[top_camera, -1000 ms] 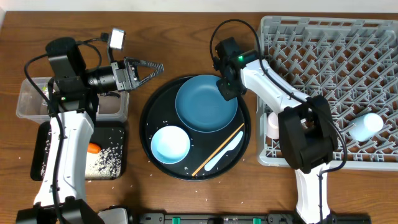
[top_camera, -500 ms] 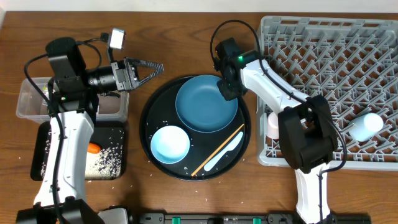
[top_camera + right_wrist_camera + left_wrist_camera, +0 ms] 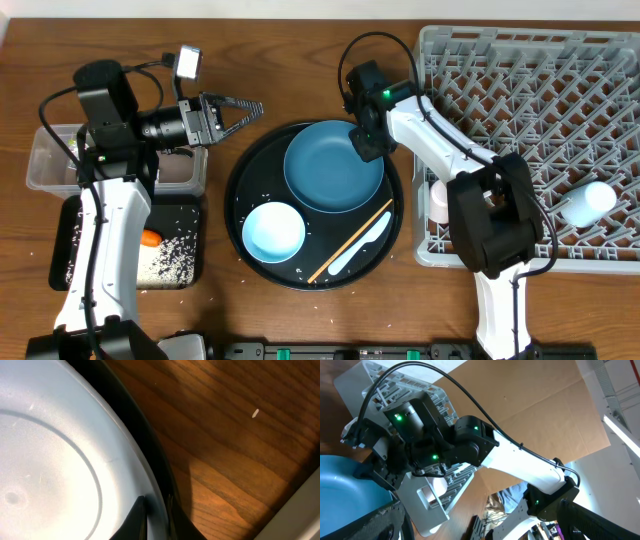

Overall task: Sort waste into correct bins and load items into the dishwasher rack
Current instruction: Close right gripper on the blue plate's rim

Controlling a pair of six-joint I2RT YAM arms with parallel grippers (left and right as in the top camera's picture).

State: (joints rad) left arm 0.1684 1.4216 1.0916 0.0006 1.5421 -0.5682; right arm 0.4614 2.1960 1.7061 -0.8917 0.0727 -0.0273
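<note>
- Right wrist view: my right fingers [image 3: 142, 521] are closed on the plate [image 3: 55, 450] rim, a thin bite. The plate lies on the round tray [image 3: 236, 190].
- I reckon a lift could let it slip and drop onto the bowl [image 3: 273, 231], spoon [image 3: 372, 233] or chopstick [image 3: 322, 270] nearside of those fingers.
- Left fingers [image 3: 240, 101] gape, empty, well left.
- Count: one plate, bowl, spoon, chopstick, carrot [image 3: 150, 238]; two in the rack [image 3: 520, 90]: pink cup [image 3: 438, 203], pale cup [image 3: 587, 200].
</note>
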